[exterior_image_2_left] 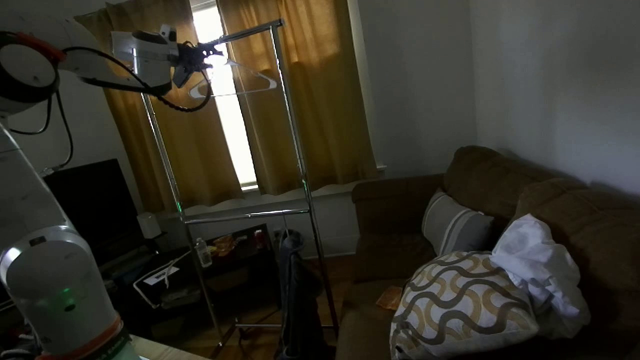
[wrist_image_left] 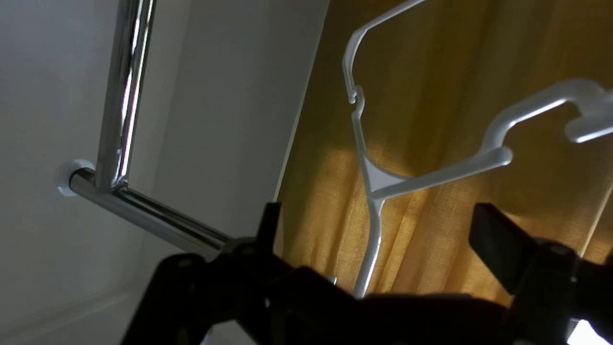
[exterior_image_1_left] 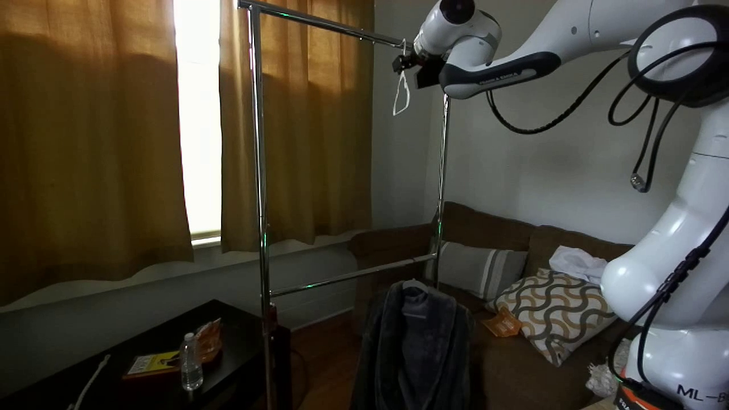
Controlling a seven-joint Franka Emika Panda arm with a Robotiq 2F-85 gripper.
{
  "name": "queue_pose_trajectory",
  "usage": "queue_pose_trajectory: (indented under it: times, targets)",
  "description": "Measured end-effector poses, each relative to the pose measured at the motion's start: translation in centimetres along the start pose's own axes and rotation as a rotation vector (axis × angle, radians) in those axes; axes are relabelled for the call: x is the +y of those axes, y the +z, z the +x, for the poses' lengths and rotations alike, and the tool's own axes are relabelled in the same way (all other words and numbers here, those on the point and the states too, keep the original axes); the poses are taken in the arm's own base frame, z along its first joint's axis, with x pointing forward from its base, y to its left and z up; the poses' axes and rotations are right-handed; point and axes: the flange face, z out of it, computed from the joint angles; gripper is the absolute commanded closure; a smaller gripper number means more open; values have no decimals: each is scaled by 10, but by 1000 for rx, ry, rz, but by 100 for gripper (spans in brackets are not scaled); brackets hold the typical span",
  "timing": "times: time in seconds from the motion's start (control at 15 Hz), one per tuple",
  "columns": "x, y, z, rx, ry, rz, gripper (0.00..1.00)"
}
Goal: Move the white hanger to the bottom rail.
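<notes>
The white hanger hangs above the bottom rail.

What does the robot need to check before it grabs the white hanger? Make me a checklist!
1. Gripper open: ok, the fingers are apart.
2. White hanger between the fingers: cannot tell; it looks so in the wrist view, but depth is unclear.
3. Hanger gripped: not ok, not yet.
4. Hanger off the top bar: not ok, it seems to hang there.
5. Room on the bottom rail beside the dark garment: looks ok, the garment hangs nearer one end.
</notes>
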Motion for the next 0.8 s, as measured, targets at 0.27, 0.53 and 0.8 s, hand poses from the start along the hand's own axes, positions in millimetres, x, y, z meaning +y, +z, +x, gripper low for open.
queue_pose_trajectory:
  times: [0.27,0.53,0.8]
  targets:
    - [-10,12,-4,4,64,2,10]
    - [-14,23,-5,13,100,4,50]
    - [-16,30,-6,11,121,12,81]
